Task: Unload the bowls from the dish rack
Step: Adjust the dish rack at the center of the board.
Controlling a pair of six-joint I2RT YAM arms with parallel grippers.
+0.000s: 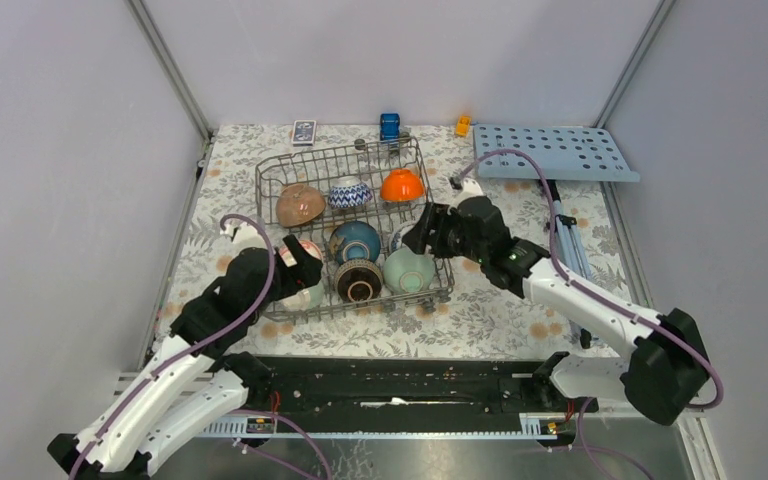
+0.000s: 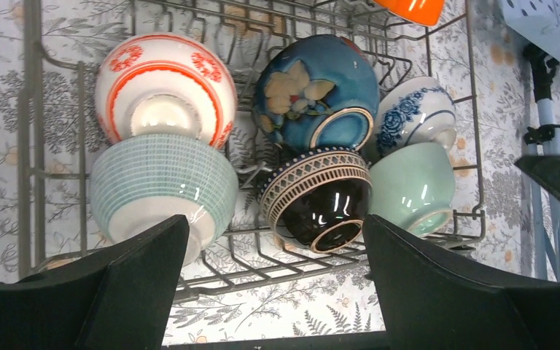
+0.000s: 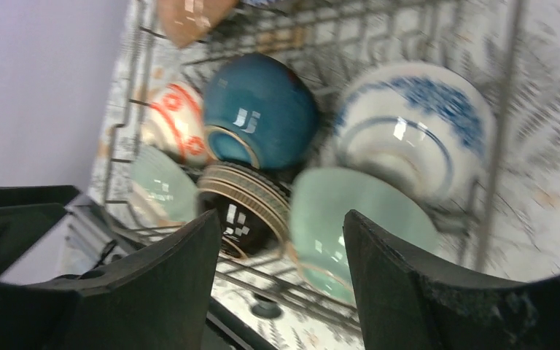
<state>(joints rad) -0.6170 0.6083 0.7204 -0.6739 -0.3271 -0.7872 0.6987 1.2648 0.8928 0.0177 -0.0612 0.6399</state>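
Note:
The grey wire dish rack [image 1: 338, 153] holds several bowls. In the top view I see a brownish bowl [image 1: 300, 204], a blue-and-white patterned one [image 1: 350, 193], an orange one [image 1: 402, 185], a dark blue one [image 1: 355, 240], a dark brown one [image 1: 358, 281] and a pale green one [image 1: 407, 270]. My left gripper [image 1: 305, 264] hovers open over the rack's left side, above the red-and-white bowl [image 2: 164, 87] and a teal-grid bowl [image 2: 162, 182]. My right gripper [image 1: 422, 232] is open at the rack's right edge. The pale green bowl [image 3: 335, 211] lies just beyond its fingers [image 3: 408, 284].
A light-blue board with holes [image 1: 556, 151] lies at the back right. A blue toy car [image 1: 390, 125], a small orange item [image 1: 462, 125] and a card box [image 1: 303, 131] sit behind the rack. A floral cloth [image 1: 500, 320] covers the table, and grey walls enclose it.

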